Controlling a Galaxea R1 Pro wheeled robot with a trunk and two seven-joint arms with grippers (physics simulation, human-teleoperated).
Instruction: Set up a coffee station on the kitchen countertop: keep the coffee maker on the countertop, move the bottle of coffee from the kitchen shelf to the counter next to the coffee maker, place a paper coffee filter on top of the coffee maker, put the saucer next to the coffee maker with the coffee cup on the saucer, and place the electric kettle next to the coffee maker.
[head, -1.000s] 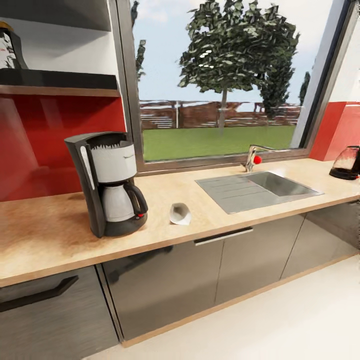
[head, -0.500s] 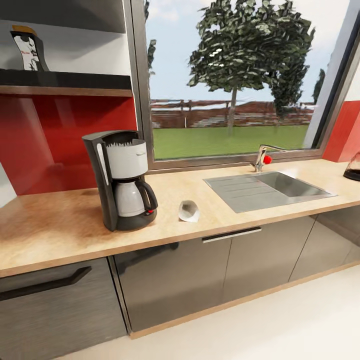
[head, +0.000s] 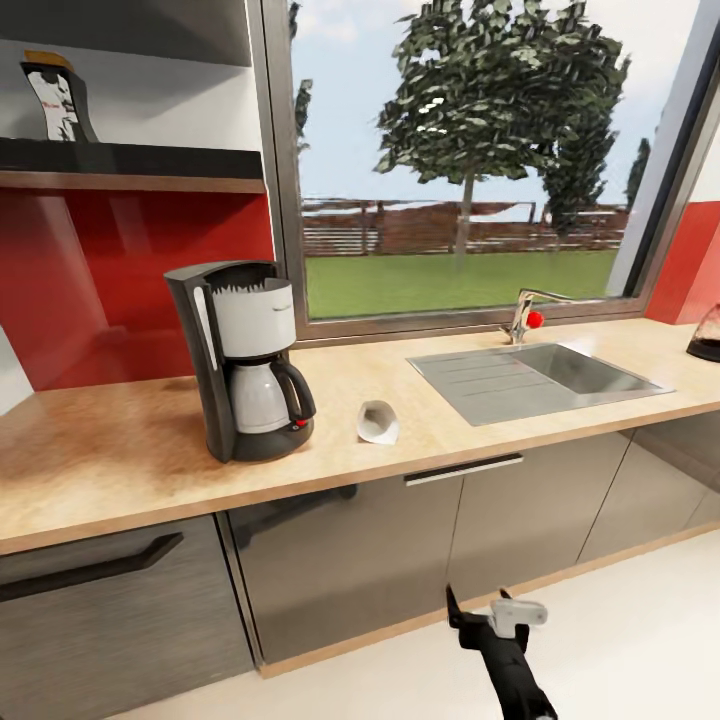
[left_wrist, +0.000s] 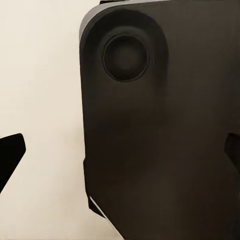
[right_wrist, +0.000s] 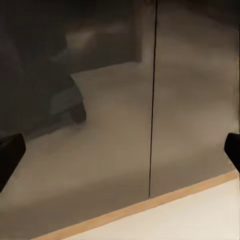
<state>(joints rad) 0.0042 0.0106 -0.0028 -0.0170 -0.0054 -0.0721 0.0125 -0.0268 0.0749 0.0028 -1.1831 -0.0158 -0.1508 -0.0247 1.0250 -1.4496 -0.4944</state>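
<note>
Now, your right tool (head: 483, 612) hangs open and empty below the counter (head: 120, 460). That paper coffee filter (head: 377, 422) looks flimsy and light, so pinch its rim gently.

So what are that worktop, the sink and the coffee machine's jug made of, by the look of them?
The countertop looks like pale wood or wood-effect laminate: tan, speckled grain, matte. The sink seems brushed steel: flat grey with a ribbed drainer. The coffee maker has a matte black, plastic-looking body; its carafe looks like stainless steel, silver-grey here.

black coffee maker (head: 245, 360) upright on countertop (head: 120, 450), white paper coffee filter (head: 377, 422) beside
</note>
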